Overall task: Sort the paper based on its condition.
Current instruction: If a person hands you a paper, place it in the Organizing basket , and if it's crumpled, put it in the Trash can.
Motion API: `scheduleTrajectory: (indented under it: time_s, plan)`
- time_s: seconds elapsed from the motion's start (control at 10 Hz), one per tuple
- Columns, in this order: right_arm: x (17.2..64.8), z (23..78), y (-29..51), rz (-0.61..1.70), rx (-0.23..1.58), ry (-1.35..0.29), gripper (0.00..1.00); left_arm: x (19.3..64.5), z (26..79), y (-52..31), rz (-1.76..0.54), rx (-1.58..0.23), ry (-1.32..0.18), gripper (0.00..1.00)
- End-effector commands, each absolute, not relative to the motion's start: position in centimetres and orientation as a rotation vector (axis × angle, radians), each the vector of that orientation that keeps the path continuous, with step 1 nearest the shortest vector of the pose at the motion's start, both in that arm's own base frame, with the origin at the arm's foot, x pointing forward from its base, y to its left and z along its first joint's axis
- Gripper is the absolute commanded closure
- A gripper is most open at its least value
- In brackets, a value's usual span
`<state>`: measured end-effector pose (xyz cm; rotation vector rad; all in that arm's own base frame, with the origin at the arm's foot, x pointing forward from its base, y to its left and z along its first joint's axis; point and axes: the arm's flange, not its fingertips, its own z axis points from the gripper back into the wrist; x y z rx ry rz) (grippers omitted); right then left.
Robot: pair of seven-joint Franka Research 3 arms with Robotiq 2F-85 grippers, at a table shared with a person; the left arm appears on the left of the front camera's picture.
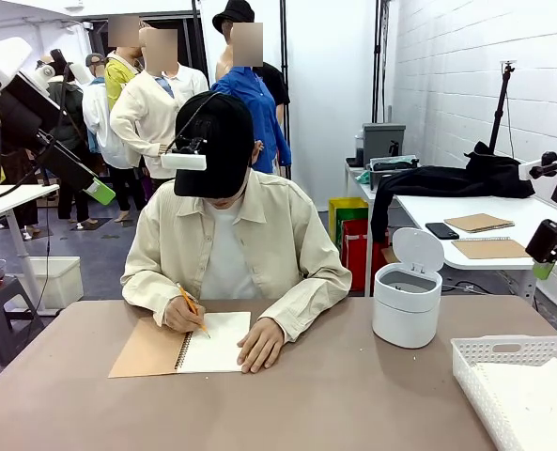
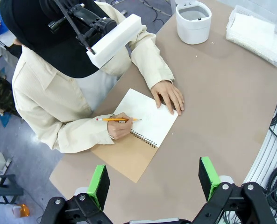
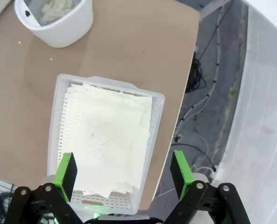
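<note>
Loose white sheets of paper, some with faint pencil lines, lie stacked in a white lattice basket at the table's near right corner. My right gripper hangs open directly above them, with nothing between its green pads. Crumpled paper sits in a round white bin. My left gripper is open and empty, high above a spiral notebook. A person is drawing on the notebook's white page with a yellow pencil. In the front view the basket holds the paper.
The bin stands with its lid up, right of the person and behind the basket. The person's other hand rests on the notebook. Bare brown table spreads across the middle and front. Cables hang past the table's right edge.
</note>
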<state>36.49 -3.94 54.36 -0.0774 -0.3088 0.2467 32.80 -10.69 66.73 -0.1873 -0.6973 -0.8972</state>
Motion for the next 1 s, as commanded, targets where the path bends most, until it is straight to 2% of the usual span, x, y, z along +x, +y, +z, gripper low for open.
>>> scheduleTrajectory:
  time_s: [0.0, 0.4, 0.8, 0.9]
  plan:
    - [37.3, 53.9, -4.5, 0.227, -0.095, -0.281, 0.0, 32.9, 66.8, -10.7, -0.892, -0.188, -0.701, 0.0]
    - [36.9, 53.8, -4.3, 0.237, -0.079, -0.29, 0.0, 32.9, 66.8, -10.7, -0.892, -0.188, -0.701, 0.0]
    - [33.9, 58.3, 3.4, 0.573, 0.075, -0.305, 0.0, 32.9, 66.8, -10.7, -0.892, -0.188, -0.701, 0.0]
    - [33.6, 59.8, 5.2, 0.647, 0.117, -0.353, 0.0, 32.9, 66.8, -10.7, -0.892, -0.188, -0.701, 0.0]
